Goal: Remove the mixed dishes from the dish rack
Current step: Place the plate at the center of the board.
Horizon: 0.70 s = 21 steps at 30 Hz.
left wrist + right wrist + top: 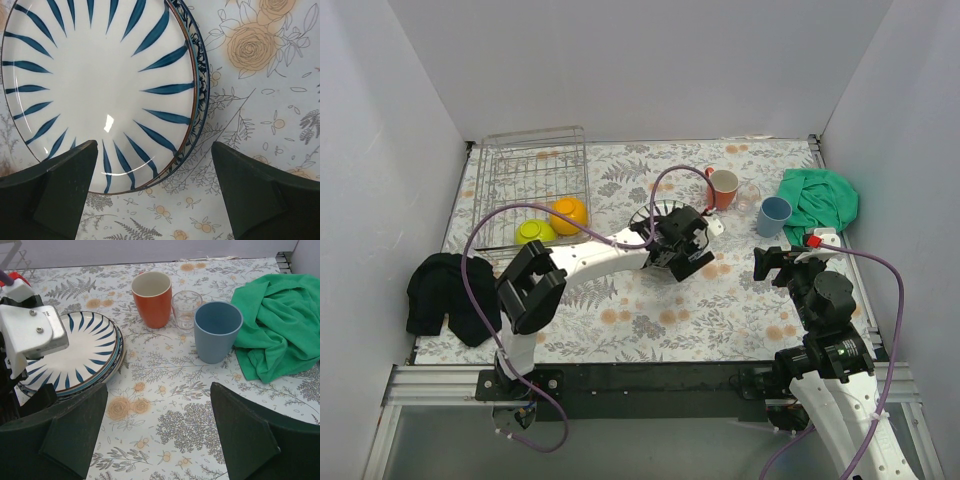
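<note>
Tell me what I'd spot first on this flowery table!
The blue-striped plate in the middle of the table, with the left gripper open right above it. Then the bright green cloth at the far right, near an orange mug and blue cup.

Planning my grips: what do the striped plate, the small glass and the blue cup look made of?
Striped plate: likely glazed ceramic, glossy, with a bright light reflection on its face.
Small glass: clear glass or clear plastic; the tablecloth shows through it.
Blue cup: matte, even colour, no glare, probably plastic or similar.
</note>
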Each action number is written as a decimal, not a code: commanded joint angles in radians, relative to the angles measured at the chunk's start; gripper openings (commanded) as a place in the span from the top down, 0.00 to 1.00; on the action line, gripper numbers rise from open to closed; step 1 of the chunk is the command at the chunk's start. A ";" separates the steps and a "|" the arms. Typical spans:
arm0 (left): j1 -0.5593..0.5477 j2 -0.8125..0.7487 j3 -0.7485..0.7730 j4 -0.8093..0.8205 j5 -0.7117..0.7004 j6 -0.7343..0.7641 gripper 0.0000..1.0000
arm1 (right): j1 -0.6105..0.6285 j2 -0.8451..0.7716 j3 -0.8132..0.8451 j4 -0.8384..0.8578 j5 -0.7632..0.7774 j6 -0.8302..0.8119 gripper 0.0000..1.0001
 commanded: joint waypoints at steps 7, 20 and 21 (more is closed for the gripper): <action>0.204 -0.257 0.010 -0.016 0.133 -0.254 0.02 | 0.004 0.013 0.001 0.046 -0.010 -0.005 0.09; 0.575 -0.462 -0.220 0.025 0.156 -0.539 0.02 | 0.004 0.058 0.005 0.051 -0.056 -0.016 0.09; 0.621 -0.474 -0.246 0.030 0.149 -0.548 0.02 | 0.004 0.060 0.004 0.052 -0.062 -0.017 0.08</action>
